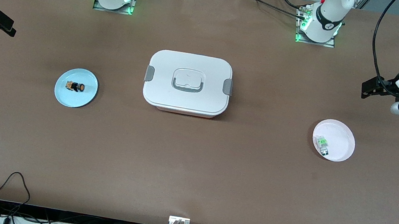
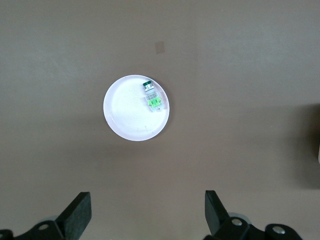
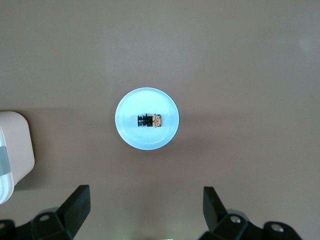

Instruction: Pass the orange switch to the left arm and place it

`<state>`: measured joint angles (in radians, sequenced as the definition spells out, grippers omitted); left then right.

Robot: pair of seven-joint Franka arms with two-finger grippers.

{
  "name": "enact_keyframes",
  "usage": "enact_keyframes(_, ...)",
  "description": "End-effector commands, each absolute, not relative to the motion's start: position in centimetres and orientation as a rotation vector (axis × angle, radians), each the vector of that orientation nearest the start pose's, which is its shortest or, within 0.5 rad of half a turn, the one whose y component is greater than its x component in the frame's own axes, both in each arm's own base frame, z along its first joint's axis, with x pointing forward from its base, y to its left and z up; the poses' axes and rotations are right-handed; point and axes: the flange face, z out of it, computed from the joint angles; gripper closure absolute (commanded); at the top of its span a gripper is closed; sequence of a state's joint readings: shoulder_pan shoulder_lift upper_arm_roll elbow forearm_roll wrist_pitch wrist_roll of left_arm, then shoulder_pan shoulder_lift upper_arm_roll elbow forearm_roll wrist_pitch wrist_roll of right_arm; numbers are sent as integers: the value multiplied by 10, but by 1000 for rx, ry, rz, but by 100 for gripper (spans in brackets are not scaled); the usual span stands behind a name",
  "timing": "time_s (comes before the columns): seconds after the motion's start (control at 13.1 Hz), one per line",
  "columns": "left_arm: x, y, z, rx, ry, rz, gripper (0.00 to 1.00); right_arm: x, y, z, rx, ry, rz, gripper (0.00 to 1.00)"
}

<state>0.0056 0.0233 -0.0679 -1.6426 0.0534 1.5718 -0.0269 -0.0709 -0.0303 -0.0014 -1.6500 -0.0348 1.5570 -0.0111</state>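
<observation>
The orange switch [image 1: 75,87] lies on its side on a small blue plate [image 1: 84,97] toward the right arm's end of the table. It also shows in the right wrist view [image 3: 150,120], in the middle of the blue plate [image 3: 147,141]. The white lidded box [image 1: 187,83] stands at the table's middle, and its corner shows in the right wrist view [image 3: 12,150]. My right gripper [image 1: 7,28] hangs high over the table's right-arm end, open and empty [image 3: 146,197]. My left gripper [image 1: 367,90] hangs high over the left-arm end, open and empty [image 2: 147,200].
A pale pink plate [image 1: 342,137] with a small green-and-clear component [image 1: 322,145] sits toward the left arm's end; both show in the left wrist view, the plate [image 2: 125,112] and the component [image 2: 152,97]. Cables and a small bracket [image 1: 178,223] lie along the table's near edge.
</observation>
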Motion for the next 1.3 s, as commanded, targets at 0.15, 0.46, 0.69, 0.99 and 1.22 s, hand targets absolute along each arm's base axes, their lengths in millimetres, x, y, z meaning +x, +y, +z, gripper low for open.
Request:
enact_keyframes(0.15, 557, -25, 584, -3104, 68, 149, 0, 545, -44, 599, -3157, 84, 130, 0)
enact_keyframes(0.46, 557, -26, 584, -3105, 68, 149, 0, 546, -38, 594, -3156, 70, 149, 0)
enact_keyframes(0.69, 557, -26, 585, -3106, 68, 144, 0, 555, -32, 575, -3151, 47, 192, 0)
enact_keyframes(0.99, 557, -27, 585, -3106, 71, 144, 0, 571, -29, 543, -3145, 39, 257, 0)
enact_keyframes(1.22, 557, -26, 585, -3106, 68, 146, 0, 588, -31, 517, -3147, 39, 248, 0)
